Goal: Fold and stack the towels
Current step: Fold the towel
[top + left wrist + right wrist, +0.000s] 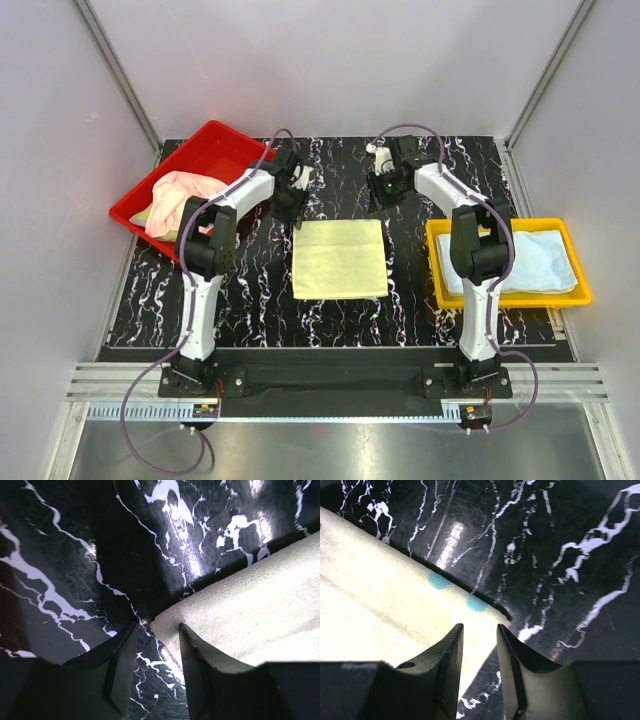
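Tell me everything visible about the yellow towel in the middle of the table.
Pale yellow-green towel of soft, nubby cloth, lying flat and roughly square on the black marbled table. Two small teal spots mark its far edge. The left gripper and right gripper, both open, are at its two far corners, not clamped on it.

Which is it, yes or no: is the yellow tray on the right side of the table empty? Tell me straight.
No: a pale blue towel lies flat inside the yellow tray, covering most of its floor.
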Robot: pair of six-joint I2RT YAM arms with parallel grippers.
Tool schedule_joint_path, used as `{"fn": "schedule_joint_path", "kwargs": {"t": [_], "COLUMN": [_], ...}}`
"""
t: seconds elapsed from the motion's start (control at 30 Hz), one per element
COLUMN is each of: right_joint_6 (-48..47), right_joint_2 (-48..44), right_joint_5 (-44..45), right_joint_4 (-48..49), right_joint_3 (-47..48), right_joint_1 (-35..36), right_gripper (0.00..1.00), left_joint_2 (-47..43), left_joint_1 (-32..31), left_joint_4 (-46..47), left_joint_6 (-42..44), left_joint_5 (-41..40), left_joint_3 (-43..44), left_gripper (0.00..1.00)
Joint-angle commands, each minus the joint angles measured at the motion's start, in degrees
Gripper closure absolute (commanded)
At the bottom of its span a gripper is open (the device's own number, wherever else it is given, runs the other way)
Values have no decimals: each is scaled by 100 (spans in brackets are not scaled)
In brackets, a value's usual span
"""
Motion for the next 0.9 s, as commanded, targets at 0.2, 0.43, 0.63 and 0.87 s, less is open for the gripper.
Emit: {"fn": "schedule_joint_path", "kwargs": {"t": [0.2,0.43,0.63,0.87], "right_joint_6": [-919,-1200,-1403,-1894], "right_joint_2": [674,1149,1228,1071], "right_joint_5": [-928,-1008,-1026,-1158], "right_joint_4": [-848,-1244,-1350,-1184], "right_joint_3": [857,1182,1112,1007], "right_joint_1": [-344,-370,-405,-405], "right_gripper": [61,63,78,100], "left_joint_2": [405,493,554,440], "left_joint_1": [29,38,47,56], "left_joint_4": [-295,-321,-383,-418], "left_joint_6": [541,690,787,857], "left_joint_5": [182,322,366,507], "left_joint_3": [670,688,706,767], "left_gripper": [65,72,95,100]}}
